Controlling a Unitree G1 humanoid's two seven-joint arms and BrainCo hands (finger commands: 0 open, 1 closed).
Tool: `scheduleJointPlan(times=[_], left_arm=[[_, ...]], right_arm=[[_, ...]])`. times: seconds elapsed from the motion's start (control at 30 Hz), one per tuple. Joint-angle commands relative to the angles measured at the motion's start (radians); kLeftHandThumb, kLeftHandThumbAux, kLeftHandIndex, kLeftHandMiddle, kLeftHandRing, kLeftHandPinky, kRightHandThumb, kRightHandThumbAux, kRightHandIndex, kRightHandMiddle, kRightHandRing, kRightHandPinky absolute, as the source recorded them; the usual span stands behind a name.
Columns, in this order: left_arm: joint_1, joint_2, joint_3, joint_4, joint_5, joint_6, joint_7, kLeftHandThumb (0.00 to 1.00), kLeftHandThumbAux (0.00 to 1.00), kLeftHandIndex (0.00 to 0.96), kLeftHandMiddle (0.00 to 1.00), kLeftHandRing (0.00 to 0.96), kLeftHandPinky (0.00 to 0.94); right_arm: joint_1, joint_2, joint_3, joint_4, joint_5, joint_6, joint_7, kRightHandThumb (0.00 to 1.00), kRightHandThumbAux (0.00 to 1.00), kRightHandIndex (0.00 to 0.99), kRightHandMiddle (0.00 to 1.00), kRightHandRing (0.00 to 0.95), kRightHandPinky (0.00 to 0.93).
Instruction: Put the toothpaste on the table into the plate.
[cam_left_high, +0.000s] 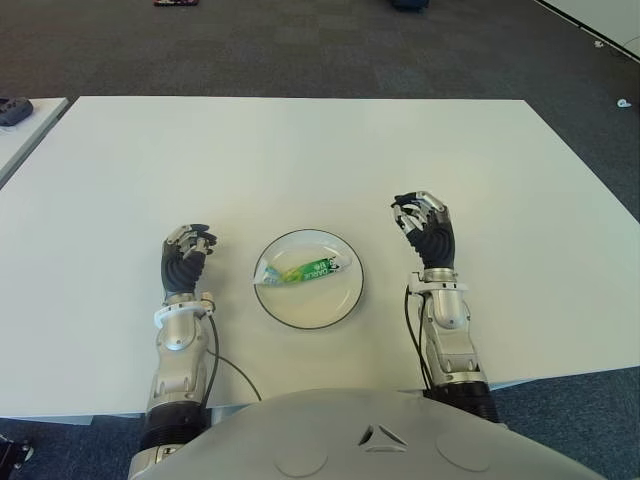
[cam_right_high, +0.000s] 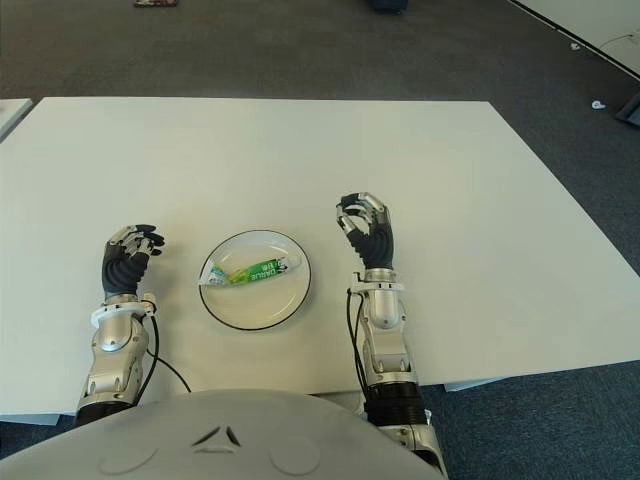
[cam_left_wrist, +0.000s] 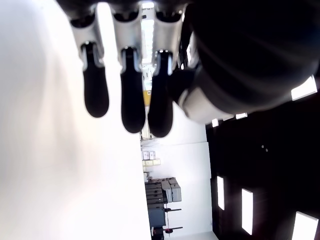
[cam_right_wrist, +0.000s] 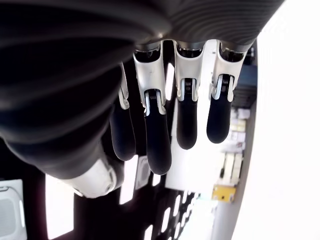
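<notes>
The toothpaste tube (cam_left_high: 303, 270) lies inside the white plate (cam_left_high: 340, 300), just left of the right hand (cam_left_high: 424, 228) and right of the left hand (cam_left_high: 186, 256), both empty with loosely curled fingers, so the placement looks finished on the tabletop (cam_left_high: 300, 160).
</notes>
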Motion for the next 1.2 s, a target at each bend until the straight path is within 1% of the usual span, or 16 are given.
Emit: scheduleJointPlan(times=[0.03,0.23,0.4,0.6,0.87,1.03,1.2], left_arm=[[-0.019,-0.001,-0.006,0.02,-0.001,0.005,-0.003,0.704,0.718,0.428,0.522,0.508,0.481],[-0.03,0.006,-0.008,0.037,-0.006,-0.004,-0.014,0.704,0.718,0.428,0.521,0.505,0.482],[-0.039,0.008,-0.008,0.051,-0.005,-0.008,-0.014,0.704,0.718,0.428,0.521,0.503,0.476],[-0.042,0.007,-0.01,0.053,-0.007,-0.012,-0.017,0.704,0.717,0.428,0.522,0.504,0.475],[-0.04,0.007,-0.014,0.048,-0.01,-0.007,-0.026,0.703,0.717,0.428,0.52,0.501,0.479],[-0.037,0.009,-0.017,0.044,-0.012,-0.004,-0.033,0.703,0.717,0.428,0.518,0.499,0.474],[-0.037,0.009,-0.021,0.045,-0.012,-0.006,-0.043,0.703,0.716,0.428,0.525,0.508,0.482]], right_arm=[[-0.003,0.019,-0.012,0.046,-0.01,0.006,-0.028,0.691,0.734,0.428,0.52,0.499,0.493],[-0.026,0.018,-0.021,0.098,-0.018,0.013,-0.046,0.694,0.733,0.428,0.522,0.503,0.485],[-0.041,0.011,-0.025,0.133,-0.037,0.018,-0.06,0.696,0.732,0.428,0.511,0.489,0.46],[-0.048,0.003,-0.018,0.146,-0.068,0.037,-0.071,0.699,0.732,0.428,0.505,0.479,0.453],[-0.056,-0.001,-0.014,0.165,-0.084,0.059,-0.071,0.7,0.733,0.428,0.493,0.471,0.467],[-0.057,-0.002,-0.012,0.183,-0.089,0.052,-0.073,0.701,0.733,0.428,0.489,0.47,0.48],[-0.056,-0.005,-0.008,0.199,-0.091,0.039,-0.071,0.703,0.733,0.428,0.484,0.467,0.474]])
